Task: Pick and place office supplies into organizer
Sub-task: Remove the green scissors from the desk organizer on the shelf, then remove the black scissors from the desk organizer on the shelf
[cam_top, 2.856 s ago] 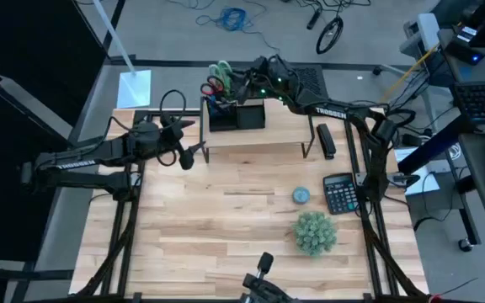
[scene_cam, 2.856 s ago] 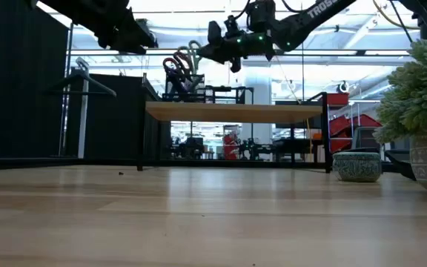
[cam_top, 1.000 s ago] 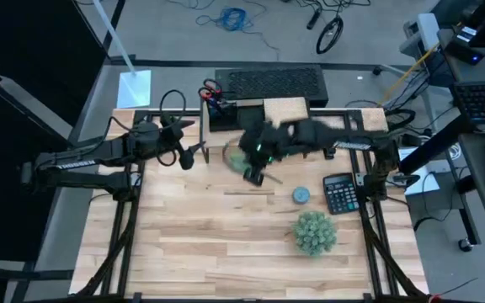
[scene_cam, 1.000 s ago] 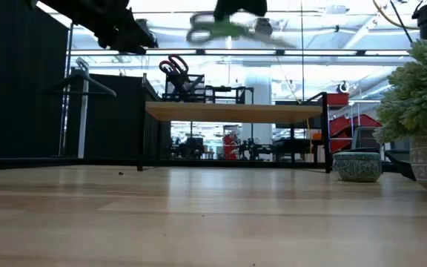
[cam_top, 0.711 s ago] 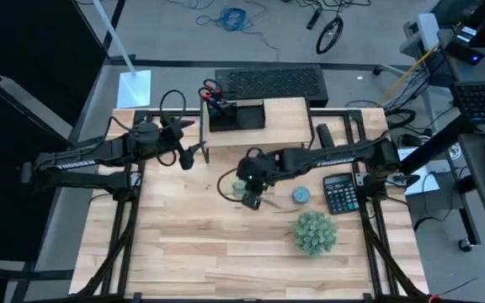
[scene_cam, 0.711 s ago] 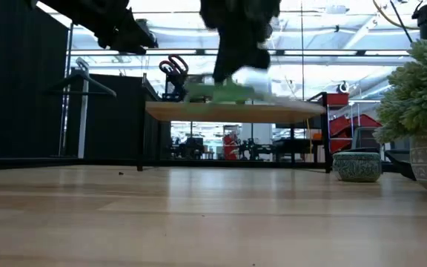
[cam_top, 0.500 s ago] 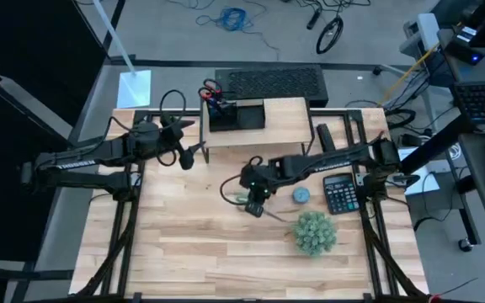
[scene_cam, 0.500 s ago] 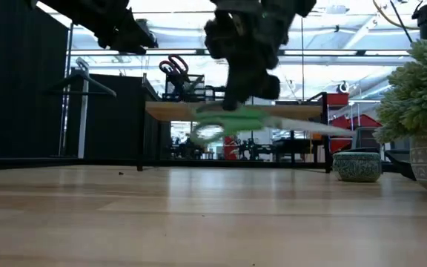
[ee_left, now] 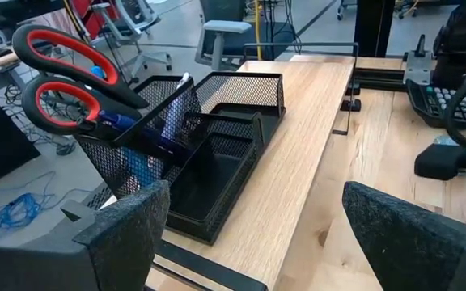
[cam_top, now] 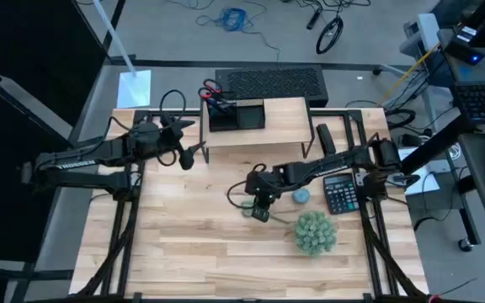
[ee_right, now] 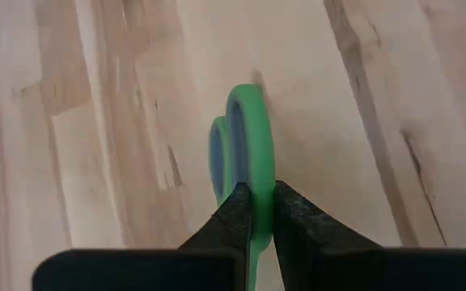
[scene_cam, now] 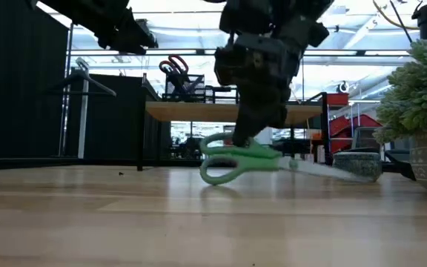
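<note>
Green-handled scissors [scene_cam: 232, 162], clamped between the right gripper [scene_cam: 256, 122] fingers, have come off the organizer [cam_top: 236, 115] down to the table [cam_top: 183, 244], apparently touching it. Left gripper [ee_left: 249, 234] hovers spread beside the organizer; this runs against filling it.

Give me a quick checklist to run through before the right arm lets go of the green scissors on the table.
1. Right gripper shut on the green scissors: ok, fingers pinch the handle.
2. Scissors down at the table: ok, the handle loop looks to touch the wood in the low view.
3. Drop spot clear of the plant, small pot and calculator: ok.
4. Scissors in the organizer: not ok, they are down on the table, away from it.
5. Red scissors stay in the organizer: ok.
6. Left gripper out of the way: ok, open, near the riser shelf.
</note>
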